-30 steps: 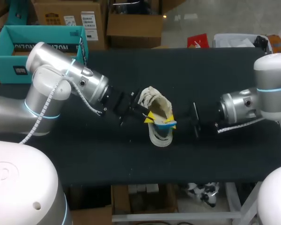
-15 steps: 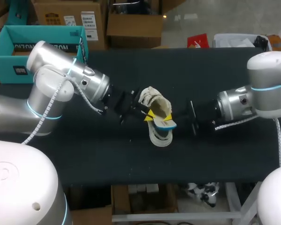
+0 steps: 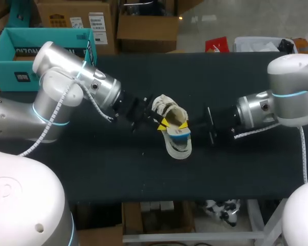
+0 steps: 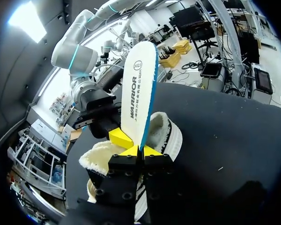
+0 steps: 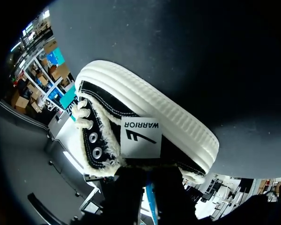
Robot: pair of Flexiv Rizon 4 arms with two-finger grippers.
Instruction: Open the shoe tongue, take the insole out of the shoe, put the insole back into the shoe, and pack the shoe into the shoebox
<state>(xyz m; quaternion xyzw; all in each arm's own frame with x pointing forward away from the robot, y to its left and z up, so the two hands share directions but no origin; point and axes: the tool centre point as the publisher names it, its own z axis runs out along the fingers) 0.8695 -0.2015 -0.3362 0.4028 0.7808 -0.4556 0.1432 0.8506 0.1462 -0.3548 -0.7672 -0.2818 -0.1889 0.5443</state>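
Note:
The shoe (image 3: 169, 108), black with a white ribbed sole and cream fleece lining, stands upright mid-table (image 5: 154, 112). My left gripper (image 3: 164, 123) is shut on the heel end of the white, blue-edged insole (image 3: 179, 133). In the left wrist view the insole (image 4: 138, 93) stands up ahead of that gripper (image 4: 141, 151), over the shoe's (image 4: 165, 133) opening. My right gripper (image 3: 189, 128) comes in from the other side and is shut on the insole's edge; its tips are hidden in its own wrist view (image 5: 147, 176). The teal shoebox (image 3: 41, 51) stands open at the back left.
The black tabletop (image 3: 118, 169) stretches bare in front of the shoe to its front edge, and behind it too. My left arm's elbow lies between the shoe and the shoebox.
My right arm has pushed in leftward toward the shoe. The shoe and insole have shifted slightly, and my left arm has edged down a little.

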